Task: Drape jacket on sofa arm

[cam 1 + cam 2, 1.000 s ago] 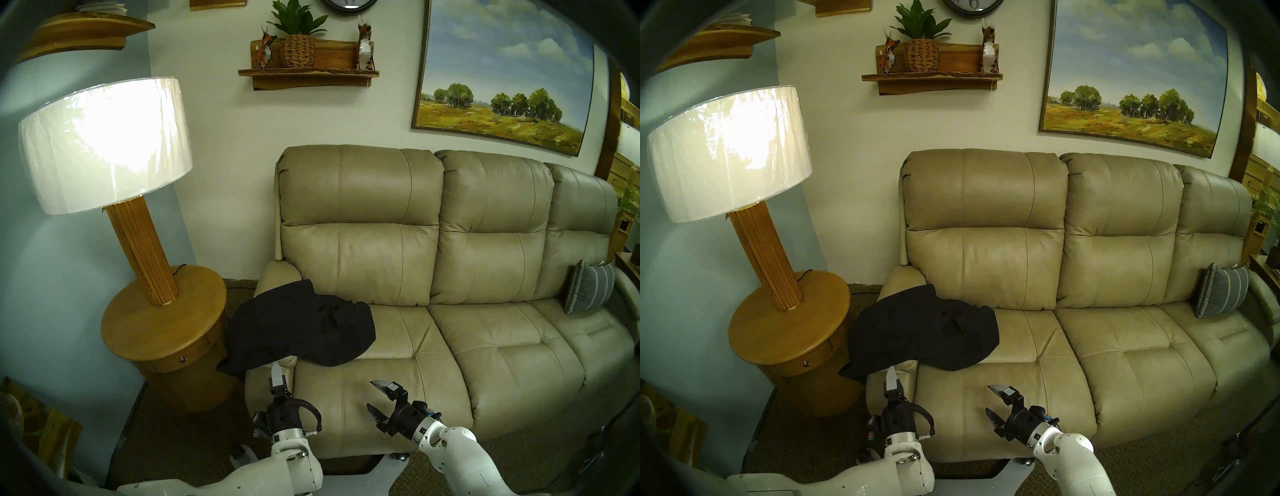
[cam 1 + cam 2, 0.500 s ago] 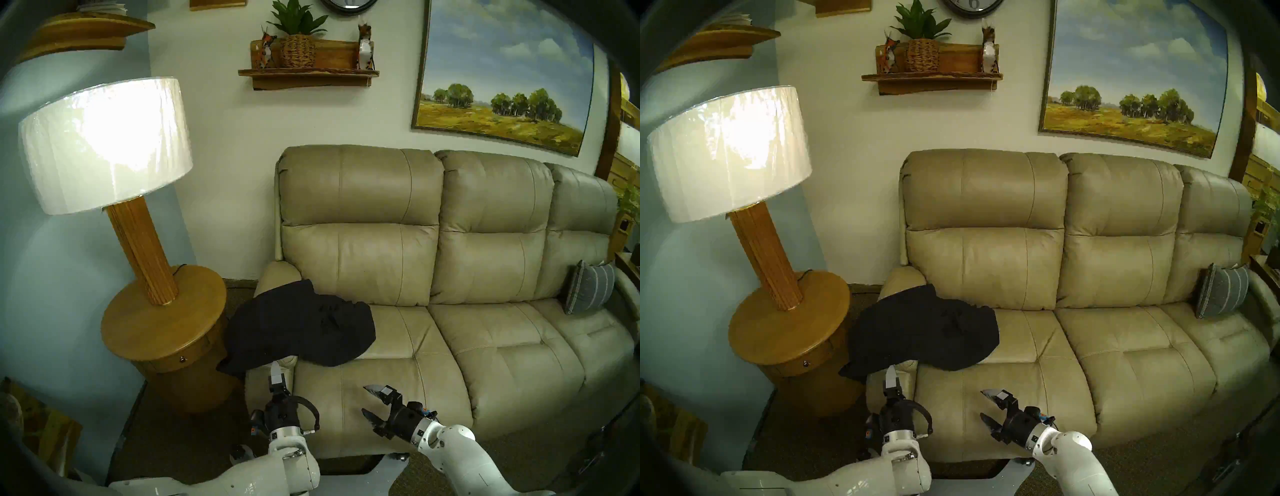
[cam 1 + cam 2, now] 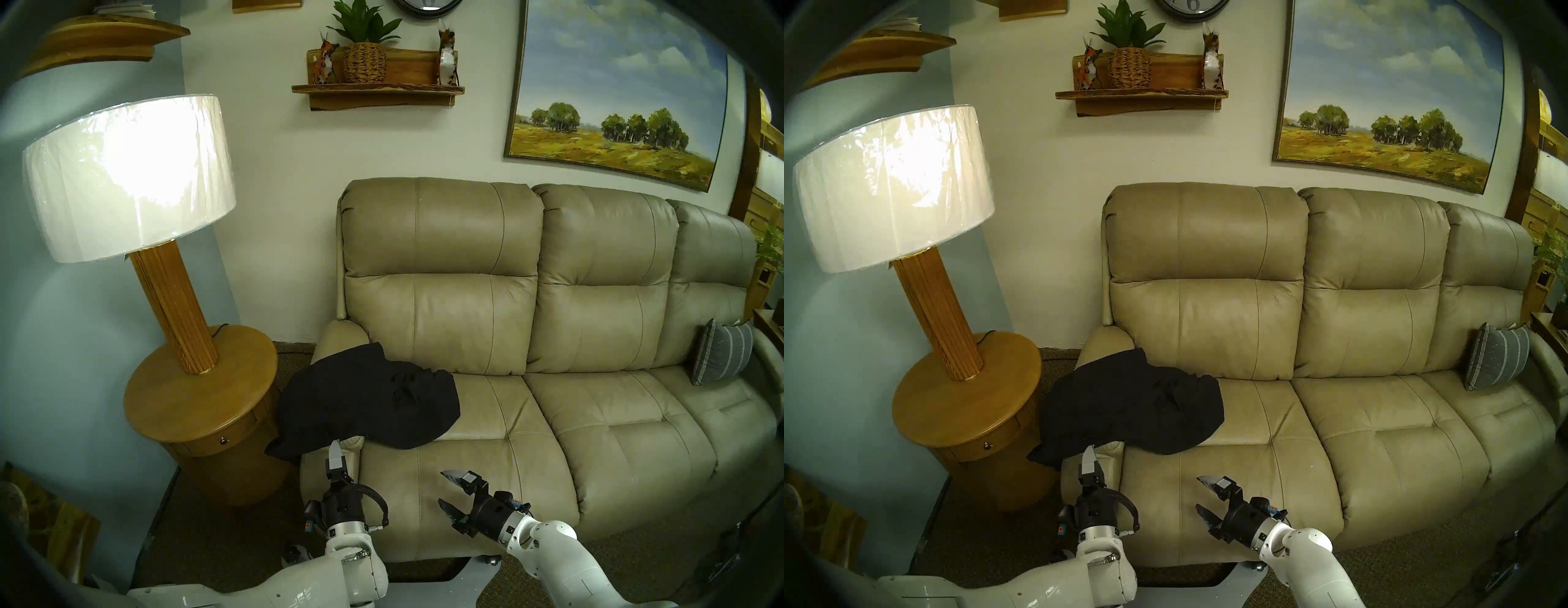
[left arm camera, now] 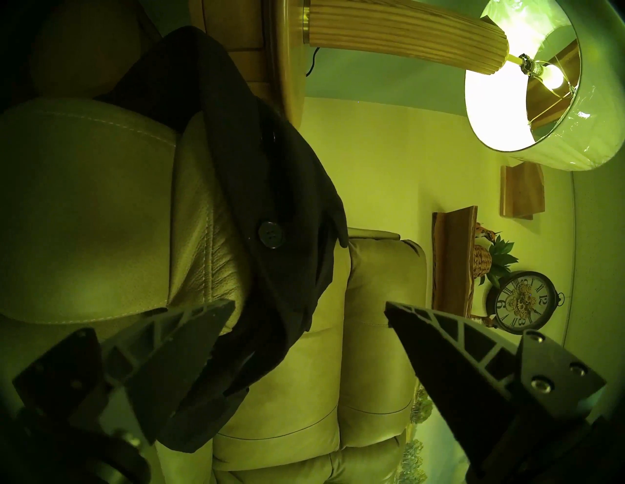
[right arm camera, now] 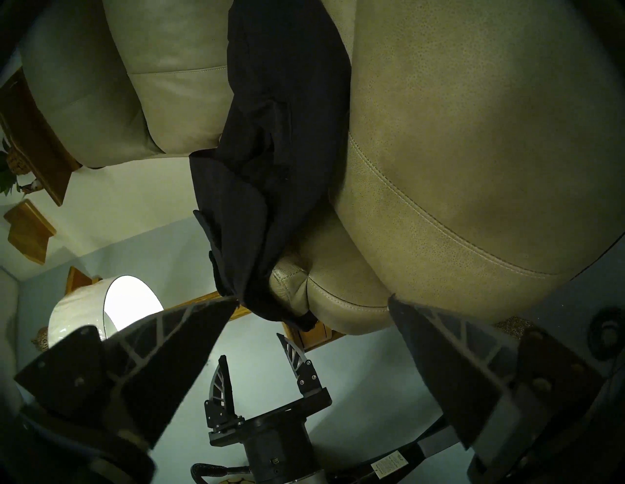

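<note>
Jacket [image 3: 365, 399] draped over sofa arm [image 3: 339, 335], spilling onto seat cushion [image 3: 500, 407]. Left gripper [image 3: 335, 454] released, jaws spread, empty; jacket hem just ahead of its fingertips, whether touching unclear. In left wrist view jacket [image 4: 270, 216] lies between spread fingers, beyond tips. Right gripper [image 3: 447, 488] released, empty, apart from jacket, which lies ahead and to its left, past left gripper.
</note>
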{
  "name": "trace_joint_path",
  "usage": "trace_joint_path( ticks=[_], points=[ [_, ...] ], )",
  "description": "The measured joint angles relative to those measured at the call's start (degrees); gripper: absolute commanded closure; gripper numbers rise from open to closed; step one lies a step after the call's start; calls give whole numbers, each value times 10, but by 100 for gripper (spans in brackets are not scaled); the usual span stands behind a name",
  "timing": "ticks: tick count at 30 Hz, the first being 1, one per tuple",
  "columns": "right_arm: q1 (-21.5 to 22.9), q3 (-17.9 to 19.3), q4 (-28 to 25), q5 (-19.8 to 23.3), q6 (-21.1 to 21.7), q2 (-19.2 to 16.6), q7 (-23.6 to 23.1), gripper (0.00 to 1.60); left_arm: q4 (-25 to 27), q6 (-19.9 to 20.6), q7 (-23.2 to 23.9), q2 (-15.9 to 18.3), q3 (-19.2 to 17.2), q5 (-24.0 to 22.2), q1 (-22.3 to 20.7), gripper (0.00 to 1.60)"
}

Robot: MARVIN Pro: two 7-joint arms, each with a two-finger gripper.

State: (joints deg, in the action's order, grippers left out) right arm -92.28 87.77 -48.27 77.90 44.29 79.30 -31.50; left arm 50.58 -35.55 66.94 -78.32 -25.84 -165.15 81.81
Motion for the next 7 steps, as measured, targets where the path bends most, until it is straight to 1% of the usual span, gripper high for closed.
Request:
trace_joint_path(
  ticks=[7],
  points=[
    [2,0,3,1,0,1,-2,0,4,5,0,3,0,0,2,0]
  ],
)
